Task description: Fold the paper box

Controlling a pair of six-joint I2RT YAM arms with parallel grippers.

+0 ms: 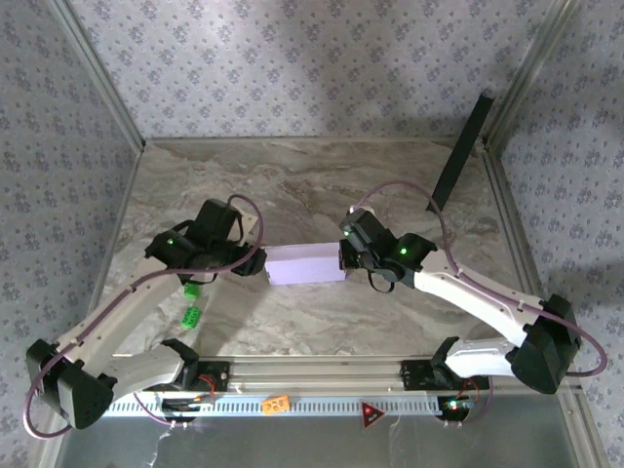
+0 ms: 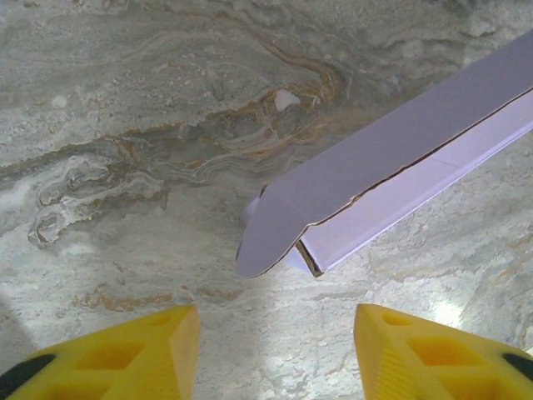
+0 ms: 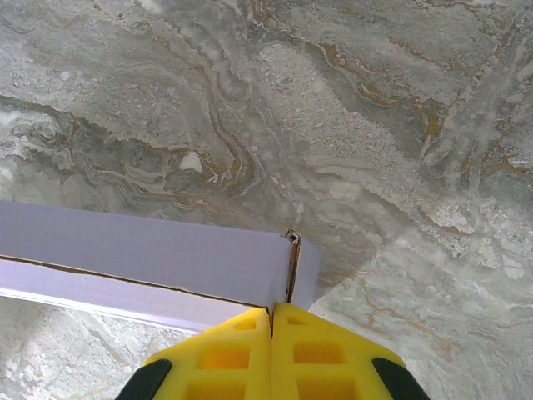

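The box (image 1: 305, 263) is held up above the middle of the marble table (image 1: 322, 185), folded into a long lavender slab running left to right, with an arm at each end.

The left gripper (image 1: 255, 263) sits just beside the box's left end. From its wrist camera the two yellow fingers (image 2: 158, 354) stand wide apart with nothing between them. The box (image 2: 391, 175) lies a little beyond them, and a rounded flap at that end hangs loose, not tucked in. A brown cut edge runs along the seam under the top panel.

The right gripper (image 1: 347, 258) is at the right end of the box. Its fingers (image 3: 233, 354) are pressed together, tips against the near corner of the box (image 3: 150, 250), where an end flap stands slightly ajar. I cannot tell whether any card is pinched between them.

Two green blocks (image 1: 191, 291) (image 1: 190, 315) lie near the left arm, well clear of the box. A black panel (image 1: 462, 151) leans in the far right corner.
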